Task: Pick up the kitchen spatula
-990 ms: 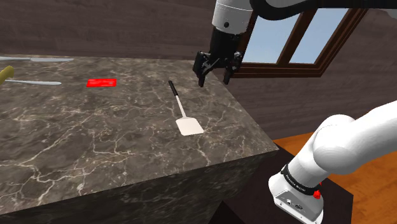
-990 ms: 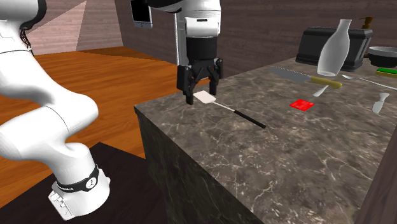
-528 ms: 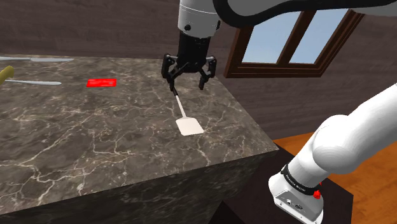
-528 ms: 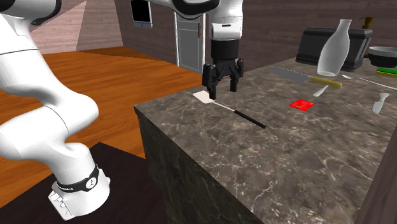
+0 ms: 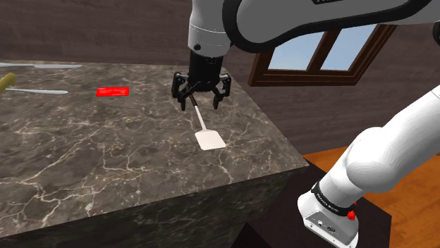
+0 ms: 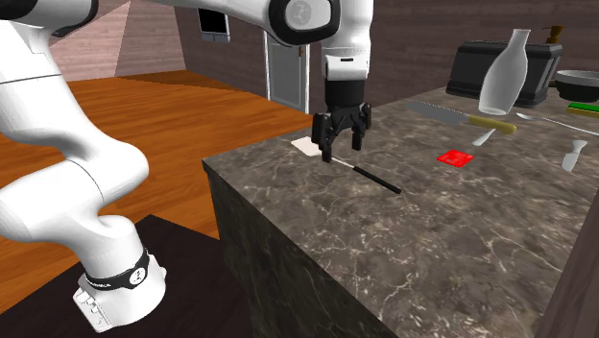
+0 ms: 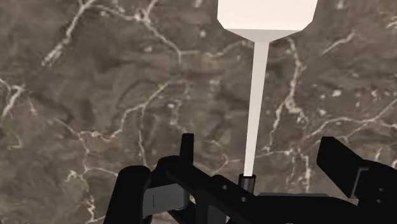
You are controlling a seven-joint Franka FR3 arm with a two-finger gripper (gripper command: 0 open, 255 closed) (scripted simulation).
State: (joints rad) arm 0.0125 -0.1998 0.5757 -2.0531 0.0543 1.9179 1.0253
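Observation:
The kitchen spatula (image 5: 209, 139) lies flat on the dark marble countertop (image 5: 106, 155), near its end by the window. It has a white blade, a thin white neck and a black handle (image 6: 372, 177). My gripper (image 5: 201, 101) hangs point-down just above the spot where the neck meets the handle. It is open, with one finger on each side of the spatula and neither touching it. In the wrist view the blade (image 7: 267, 16) and neck (image 7: 257, 95) run away from my gripper (image 7: 267, 168), and the handle's start (image 7: 247, 182) sits between the fingers. My hand hides part of the handle in the shoulder view.
A red card (image 5: 113, 91) lies farther along the counter. A knife (image 6: 451, 115), a glass bottle (image 6: 506, 72), a dark appliance (image 6: 475, 62) and other utensils stand at the far end. The counter's edge drops off just beyond the blade (image 6: 306, 144). A window (image 5: 324, 49) is behind.
My gripper has swung from beside the counter's end, toward the shoulder view's left, and come down over the spatula's neck and handle. It stayed open. The spatula has not moved.

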